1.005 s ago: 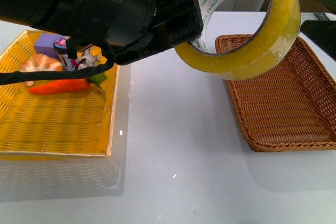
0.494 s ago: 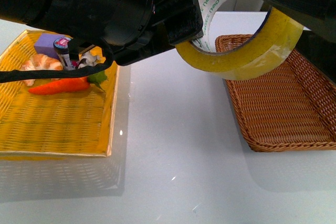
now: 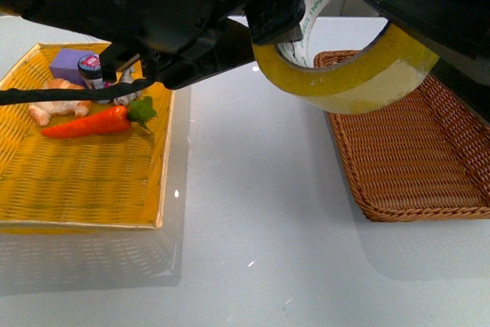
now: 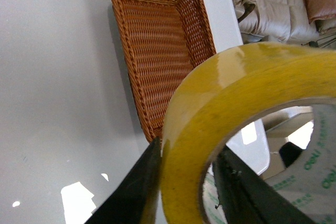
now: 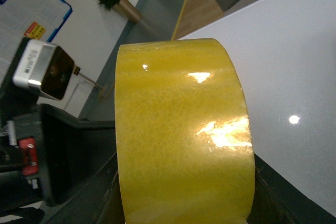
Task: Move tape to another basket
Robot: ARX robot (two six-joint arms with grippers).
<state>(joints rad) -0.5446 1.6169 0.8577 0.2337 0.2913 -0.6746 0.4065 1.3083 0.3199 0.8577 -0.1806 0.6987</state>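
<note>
The yellow tape (image 3: 344, 86) with a white, green-printed core hangs in the air at the top centre of the front view, above the far-left corner of the dark brown wicker basket (image 3: 413, 151). My left gripper (image 3: 276, 17) is opening at the roll's left side and my right gripper (image 3: 398, 13) is shut on its right side. In the left wrist view the tape (image 4: 220, 129) sits between the jaws with the basket (image 4: 163, 45) beyond. In the right wrist view the tape (image 5: 181, 140) fills the space between the jaws.
A bright yellow flat woven tray (image 3: 76, 181) lies at the left with a toy carrot (image 3: 92, 122), a purple block (image 3: 70, 63), a small bottle (image 3: 92, 70) and a bread-like toy (image 3: 53, 105). White tabletop (image 3: 253, 212) lies between tray and basket.
My right gripper has come in from the right and closed on the tape's right side. The left arm has risen a little, with the roll now held by the right gripper as the left lets go.
</note>
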